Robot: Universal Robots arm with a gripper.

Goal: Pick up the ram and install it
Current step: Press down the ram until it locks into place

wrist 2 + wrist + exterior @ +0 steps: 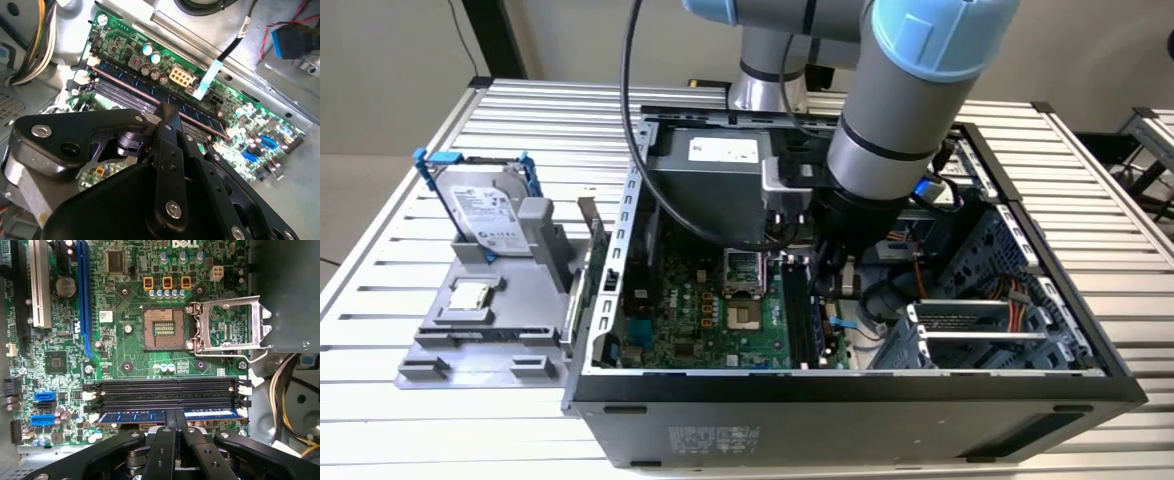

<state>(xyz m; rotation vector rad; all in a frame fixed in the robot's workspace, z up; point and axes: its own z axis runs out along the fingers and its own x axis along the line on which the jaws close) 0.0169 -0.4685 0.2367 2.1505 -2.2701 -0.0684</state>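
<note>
Slatted metal table (400, 440) — pale wall (400, 30) behind.

End effector (175, 416) cut off by the frame edge in both wrist views; fingertips (170, 420) covering the middle of the ram (132, 416) (only its upper edge visible along the slot). In the exterior view, end effector (834, 290) hidden behind the arm and inside the computer case (854, 395). Arm (907, 110) cropped at the top edge. Hard drive (491, 215) label too small to tell. Surface (400, 430) cropped at every edge but the far one.

Blue ram (165, 415) stick, on edge in outermost slot; fingers (175, 427) closed on it
</note>
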